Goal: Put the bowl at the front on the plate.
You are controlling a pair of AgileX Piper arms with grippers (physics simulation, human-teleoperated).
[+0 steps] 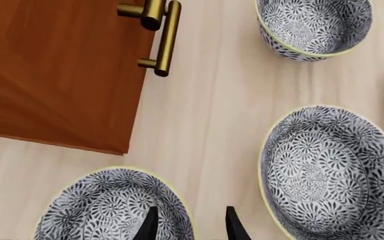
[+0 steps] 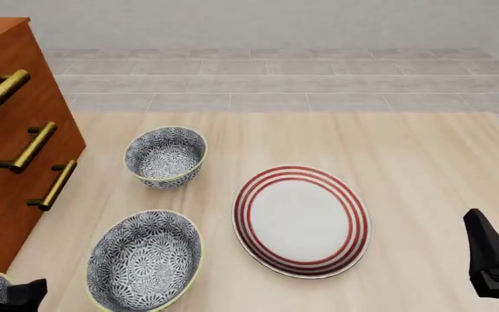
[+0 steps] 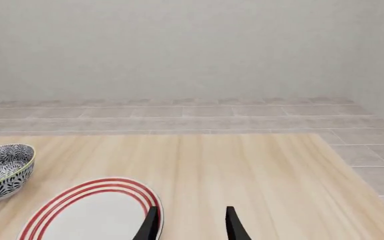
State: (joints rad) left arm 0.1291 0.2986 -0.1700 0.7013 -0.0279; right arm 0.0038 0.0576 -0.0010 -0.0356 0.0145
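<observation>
On the near left corner of the pale wooden table (image 2: 423, 162), the bowl (image 1: 105, 205) stands beside the brown cabinet (image 2: 7, 162). In the front view only a small piece of it shows behind the left gripper (image 1: 190, 227). This gripper hangs above the bowl's edge with its two fingers apart. In the left wrist view one finger (image 1: 149, 227) shows over the patterned inside and the other over the bare wood. I cannot tell if they touch the bowl.

The wide shallow bowl (image 2: 143, 259) is just beside it, toward the middle of the table. The small deep bowl (image 2: 166, 156) stands farther back. The plate (image 2: 301, 221) with red rings lies in the middle, near the shallow bowl but not touching it, and well apart from the bowl of the task.

The right gripper (image 3: 190, 225) is at the near right edge of the table, fingers apart and holding nothing.

The cabinet has brass handles (image 2: 31, 147). Behind the table are a grey tiled floor (image 2: 275, 78) and a plain light wall (image 2: 275, 23).
</observation>
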